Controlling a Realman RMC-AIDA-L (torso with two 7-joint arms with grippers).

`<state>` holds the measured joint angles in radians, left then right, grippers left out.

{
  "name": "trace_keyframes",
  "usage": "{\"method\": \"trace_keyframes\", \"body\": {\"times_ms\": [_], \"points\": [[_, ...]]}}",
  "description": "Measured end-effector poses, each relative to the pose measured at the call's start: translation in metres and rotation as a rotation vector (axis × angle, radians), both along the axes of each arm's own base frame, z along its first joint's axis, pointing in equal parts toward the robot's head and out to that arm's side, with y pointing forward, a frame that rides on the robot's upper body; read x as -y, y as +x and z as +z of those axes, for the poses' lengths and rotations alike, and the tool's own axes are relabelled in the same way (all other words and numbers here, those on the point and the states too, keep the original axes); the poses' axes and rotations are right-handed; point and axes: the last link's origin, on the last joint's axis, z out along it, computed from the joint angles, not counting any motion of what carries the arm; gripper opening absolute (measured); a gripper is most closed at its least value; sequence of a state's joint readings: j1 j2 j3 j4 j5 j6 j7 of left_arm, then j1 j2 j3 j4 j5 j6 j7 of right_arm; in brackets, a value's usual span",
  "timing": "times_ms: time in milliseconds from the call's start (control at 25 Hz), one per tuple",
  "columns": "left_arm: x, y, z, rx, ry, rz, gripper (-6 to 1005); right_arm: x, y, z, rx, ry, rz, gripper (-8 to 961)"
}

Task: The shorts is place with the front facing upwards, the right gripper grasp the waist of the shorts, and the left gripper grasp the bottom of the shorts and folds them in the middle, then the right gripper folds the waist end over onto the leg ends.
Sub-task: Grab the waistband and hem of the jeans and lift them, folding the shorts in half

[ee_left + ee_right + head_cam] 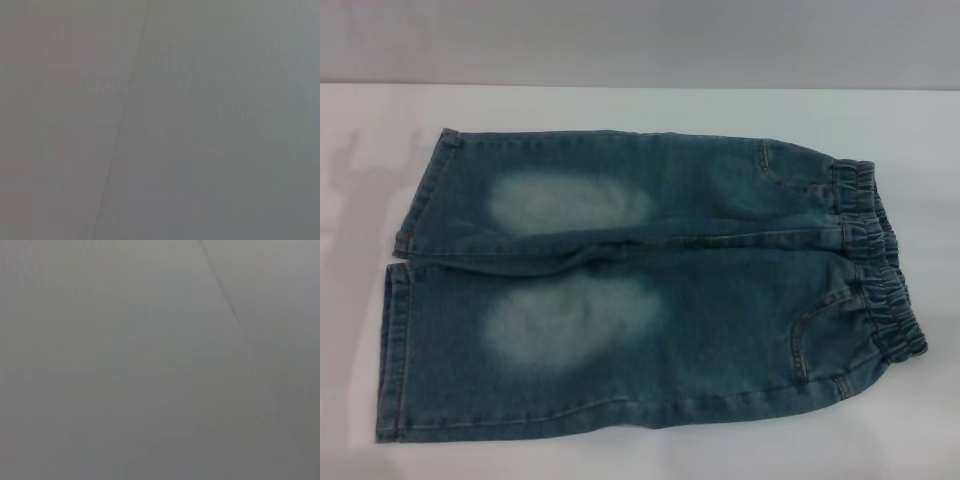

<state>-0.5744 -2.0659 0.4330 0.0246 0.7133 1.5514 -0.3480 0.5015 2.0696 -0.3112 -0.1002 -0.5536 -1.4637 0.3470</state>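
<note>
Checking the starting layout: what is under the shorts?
The shorts lie flat, front up, on a white table, waistband to the robot's right. The denim hides whatever is beneath. Neither gripper is in view.

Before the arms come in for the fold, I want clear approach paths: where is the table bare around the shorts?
Bare table runs behind the shorts, left of the leg ends, and right of the waist. In front, only a thin strip remains, so that side is crowded. Neither pincer is in view.
</note>
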Motion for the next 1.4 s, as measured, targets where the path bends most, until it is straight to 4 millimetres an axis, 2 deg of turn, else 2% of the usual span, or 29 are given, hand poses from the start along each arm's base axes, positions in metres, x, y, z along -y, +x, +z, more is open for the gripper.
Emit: {"method": "trace_keyframes", "body": {"times_ms": [800,1200,1400], "points": [[0.010,-0.004,-0.001,0.016,-0.010,-0.021,842,0.005,0.004,-0.003,-0.014,-0.005,-0.007,732],[0.032,-0.005,-0.009,0.037,-0.113,-0.129,841,0.016,0.012,-0.018,-0.084,-0.060,-0.001,731],[0.037,-0.006,-0.010,0.048,-0.238,-0.201,841,0.023,0.014,-0.027,-0.147,-0.148,0.069,731]]}}
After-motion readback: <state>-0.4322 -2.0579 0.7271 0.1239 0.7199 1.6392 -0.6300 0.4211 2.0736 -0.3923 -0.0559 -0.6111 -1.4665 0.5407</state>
